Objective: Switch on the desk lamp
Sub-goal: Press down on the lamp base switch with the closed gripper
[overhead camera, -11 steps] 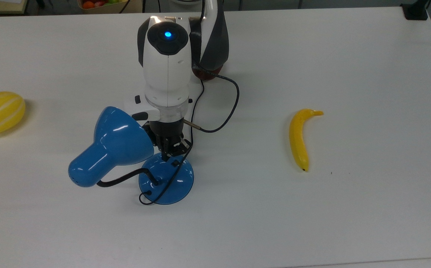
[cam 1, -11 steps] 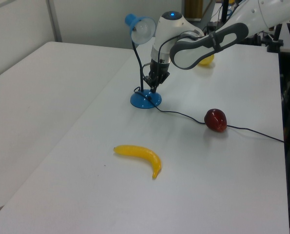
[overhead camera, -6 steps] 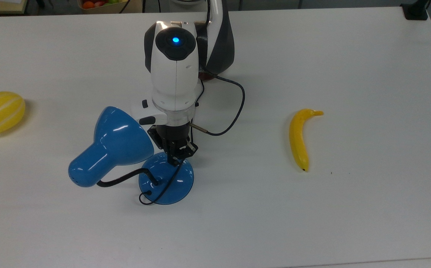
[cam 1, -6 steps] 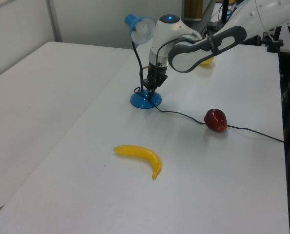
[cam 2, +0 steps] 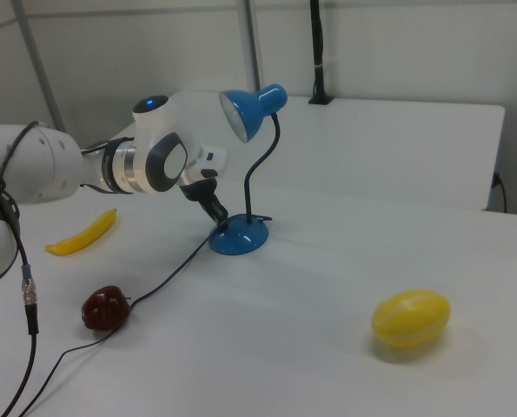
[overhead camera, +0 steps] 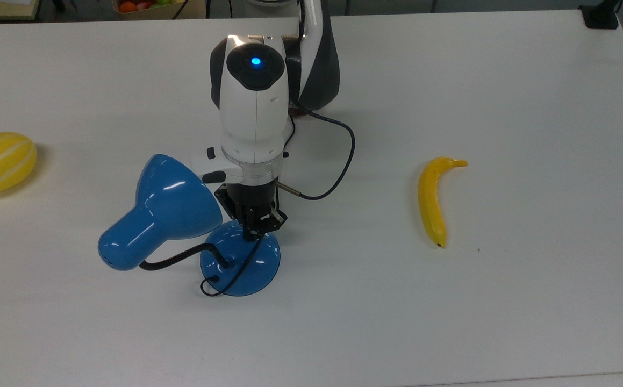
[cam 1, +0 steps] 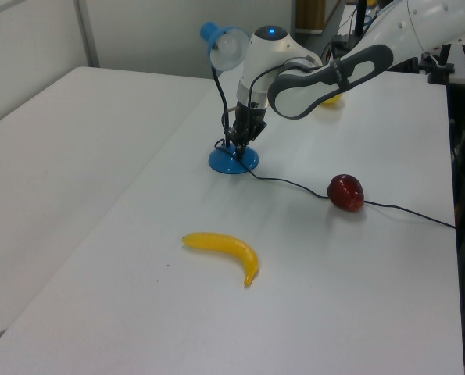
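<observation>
The desk lamp (overhead camera: pixel 182 226) stands mid-table (overhead camera: pixel 505 322), shade tilted toward the top view's left. The gripper (overhead camera: pixel 253 232) points down onto the round blue base, tips right at its top edge, probably touching; jaws look pinched together.

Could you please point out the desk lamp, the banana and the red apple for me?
desk lamp (overhead camera: pixel 163 201), top view, on the blue shade.
banana (overhead camera: pixel 430 201), top view, on its middle.
red apple (cam 1: pixel 346 192), left view, on its body.
</observation>
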Robot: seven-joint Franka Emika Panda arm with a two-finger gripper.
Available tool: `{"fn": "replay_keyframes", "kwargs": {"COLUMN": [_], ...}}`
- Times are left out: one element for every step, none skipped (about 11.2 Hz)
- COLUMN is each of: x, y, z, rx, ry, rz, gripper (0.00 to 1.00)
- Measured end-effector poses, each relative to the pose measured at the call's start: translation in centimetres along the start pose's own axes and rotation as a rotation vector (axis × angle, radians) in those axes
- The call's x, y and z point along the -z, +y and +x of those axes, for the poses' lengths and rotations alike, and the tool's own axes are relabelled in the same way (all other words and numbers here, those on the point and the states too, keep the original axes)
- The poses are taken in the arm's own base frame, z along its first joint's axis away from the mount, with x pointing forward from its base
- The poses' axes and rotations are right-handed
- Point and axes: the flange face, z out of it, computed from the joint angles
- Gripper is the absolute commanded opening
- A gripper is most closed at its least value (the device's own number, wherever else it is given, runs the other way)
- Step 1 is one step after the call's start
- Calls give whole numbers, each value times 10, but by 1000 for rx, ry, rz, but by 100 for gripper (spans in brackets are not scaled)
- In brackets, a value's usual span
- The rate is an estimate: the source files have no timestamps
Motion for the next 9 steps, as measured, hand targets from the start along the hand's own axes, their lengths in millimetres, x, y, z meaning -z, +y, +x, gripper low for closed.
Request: {"fn": "replay_keyframes", "kwargs": {"x": [-1,-3,-3,-3,-3,-3,-3,-1,5], "y": [0,-1,-2,-2,-2,-3,-3,-4,-3], "z": [0,1,1,2,2,1,1,2,3], "rx": [-1,-3,-3,-2,-1,1,4,4,4], "ry": [3,5,7,8,9,10,12,14,21], "rz": [-3,-5,-5,-6,-6,-8,-8,-7,-4], "gripper": [0,0,0,0,0,0,0,0,0]}}
